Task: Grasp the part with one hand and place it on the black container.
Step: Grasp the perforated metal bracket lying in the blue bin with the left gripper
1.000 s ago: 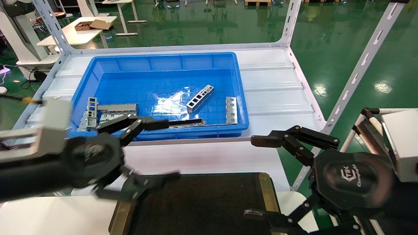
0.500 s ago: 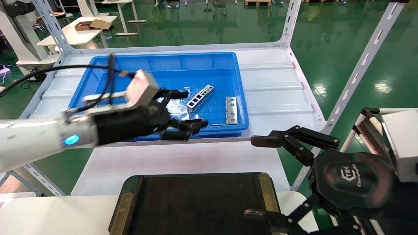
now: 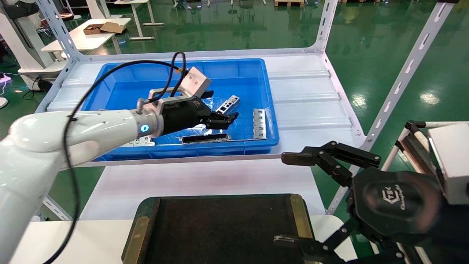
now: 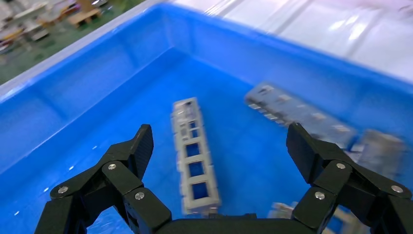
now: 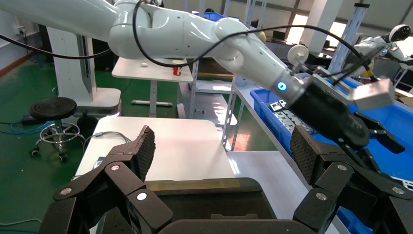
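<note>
The left gripper point(image 3: 220, 108) hangs above the blue plastic bin point(image 3: 110, 73), its two black fingers point(image 4: 129, 156) spread wide towards the narrow silver-grey ladder-like metal part point(image 4: 194, 155), which lies flat on the bin floor, untouched. The right gripper point(image 3: 295, 200) hovers over the right edge of the wide, shallow black container point(image 3: 223, 227) with brass-coloured side strips, its fingers also spread and holding nothing. A dark slotted bar point(image 3: 205, 138) and a grey stamped plate point(image 3: 259, 123) lie near the bin's front wall.
</note>
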Controlling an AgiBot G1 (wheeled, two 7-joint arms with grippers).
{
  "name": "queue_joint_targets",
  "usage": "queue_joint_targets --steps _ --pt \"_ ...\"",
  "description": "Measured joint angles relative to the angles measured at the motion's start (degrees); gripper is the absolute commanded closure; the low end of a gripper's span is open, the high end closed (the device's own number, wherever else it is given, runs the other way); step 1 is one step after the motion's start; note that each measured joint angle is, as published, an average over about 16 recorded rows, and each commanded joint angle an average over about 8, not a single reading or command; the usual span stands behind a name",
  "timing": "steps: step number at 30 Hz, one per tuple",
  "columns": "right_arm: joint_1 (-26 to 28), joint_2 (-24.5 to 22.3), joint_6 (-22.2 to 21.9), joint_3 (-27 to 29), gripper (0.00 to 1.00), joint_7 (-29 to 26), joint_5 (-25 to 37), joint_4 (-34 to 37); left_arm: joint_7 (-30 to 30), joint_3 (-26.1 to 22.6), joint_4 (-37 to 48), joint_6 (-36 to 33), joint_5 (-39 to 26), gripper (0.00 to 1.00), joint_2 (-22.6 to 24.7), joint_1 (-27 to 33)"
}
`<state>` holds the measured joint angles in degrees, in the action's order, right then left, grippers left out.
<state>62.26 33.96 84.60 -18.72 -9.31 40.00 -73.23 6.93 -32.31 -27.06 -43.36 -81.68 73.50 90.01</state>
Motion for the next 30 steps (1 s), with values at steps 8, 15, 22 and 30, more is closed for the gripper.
queue_joint_targets --steps 8,15,22,30 --pt "0.00 -0.01 -0.01 -0.01 1.00 0.01 -0.01 0.00 -1.96 -0.94 8.53 4.88 0.42 1.00 3.85 2.60" --pt "0.01 -0.01 -0.01 -0.02 1.00 0.01 -0.02 0.00 -1.76 -2.94 10.86 6.60 2.36 1.00 4.61 2.95" --pt "0.01 -0.01 -0.01 -0.03 1.00 0.02 -0.02 0.00 -0.96 -5.61 11.17 7.50 4.35 1.00 4.64 2.53" --pt "0.01 -0.02 -0.02 -0.05 1.00 0.02 -0.03 0.00 -0.37 -8.34 11.40 8.27 6.45 1.00 4.57 2.15"
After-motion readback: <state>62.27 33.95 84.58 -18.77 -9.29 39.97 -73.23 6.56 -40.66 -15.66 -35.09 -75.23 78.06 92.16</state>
